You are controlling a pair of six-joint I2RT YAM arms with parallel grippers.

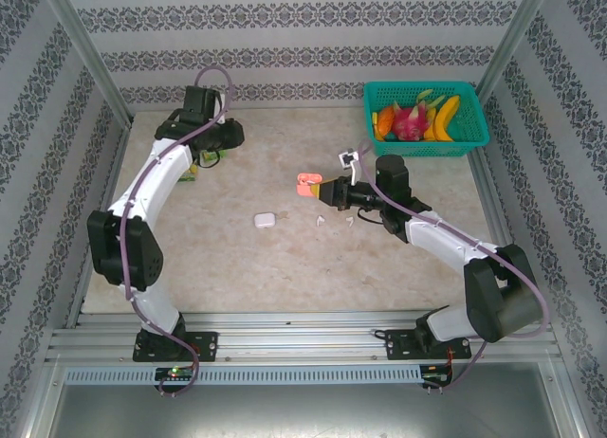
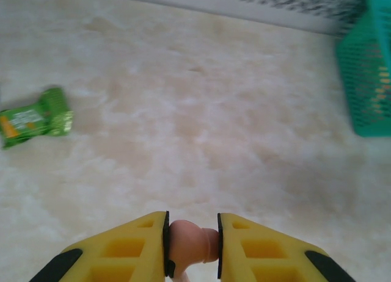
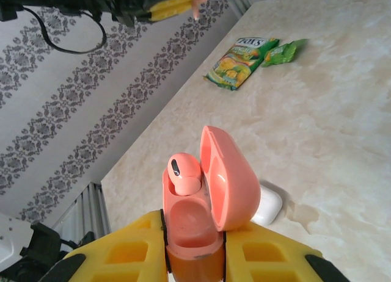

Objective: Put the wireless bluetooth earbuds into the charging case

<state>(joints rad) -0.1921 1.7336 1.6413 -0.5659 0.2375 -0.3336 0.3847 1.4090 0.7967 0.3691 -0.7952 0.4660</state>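
the left tool point(image 2: 192, 248) is pinching nearly closed on a salmon-pink earbud point(image 2: 190, 242) and hovering over the bench point(image 2: 183, 111), toward its 10 o'clock corner in the top view. the right tool point(image 3: 194, 248) is clamping the base of the open pink charging case point(image 3: 220, 178), with a second pink earbud point(image 3: 184, 172) sitting inside. the white case point(image 1: 264, 220) is lying at 8 o'clock from the pink one, and two white earbuds point(image 1: 320, 221) are lying at about 5 o'clock.

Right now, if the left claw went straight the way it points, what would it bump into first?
Probably the bare table, between the green snack packet and the teal basket. Nothing stands ahead of the left claw; if it flies level, the back wall instead. Depth is unclear.
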